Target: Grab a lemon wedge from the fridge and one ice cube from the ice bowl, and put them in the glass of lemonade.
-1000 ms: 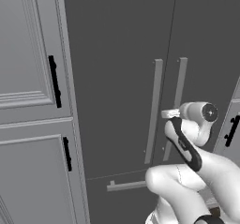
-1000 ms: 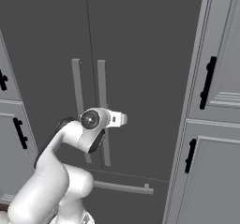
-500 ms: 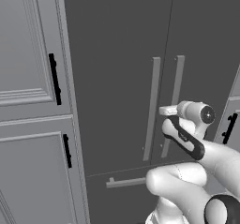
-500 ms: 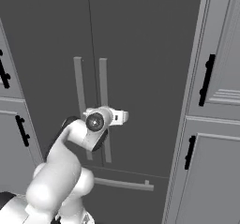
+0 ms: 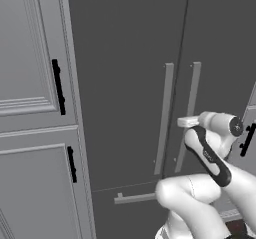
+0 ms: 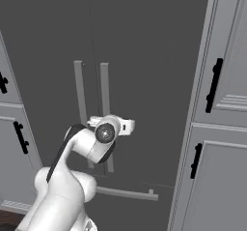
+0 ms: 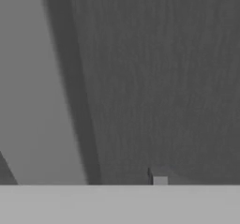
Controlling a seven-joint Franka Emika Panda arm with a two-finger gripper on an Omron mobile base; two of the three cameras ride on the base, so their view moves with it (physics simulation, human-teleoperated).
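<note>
Matte dark grey fridge (image 5: 125,83) straight ahead, right-hand door open a crack, left-hand one shut, two long pale flat bar handles side by side. Arm elbow bent, wrist level, pincer (image 5: 186,122) at the right-hand handle (image 5: 189,115); its spread I cannot tell.

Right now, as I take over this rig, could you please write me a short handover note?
Pincer: at the right-hand long pale grey bar handle of the tall dark grey fridge; whether it grips the bar yet is not clear from these views.
Fridge: right-hand door open a crack, left-hand one shut; the left-hand bar handle is untouched.
Lemon wedge, ice bowl and glass of lemonade: not yet seen.
Done: arm brought to the handle.
Left: close on the bar, pull the door open, fetch the wedge, then an ice cube, and drop both into the glass.
</note>
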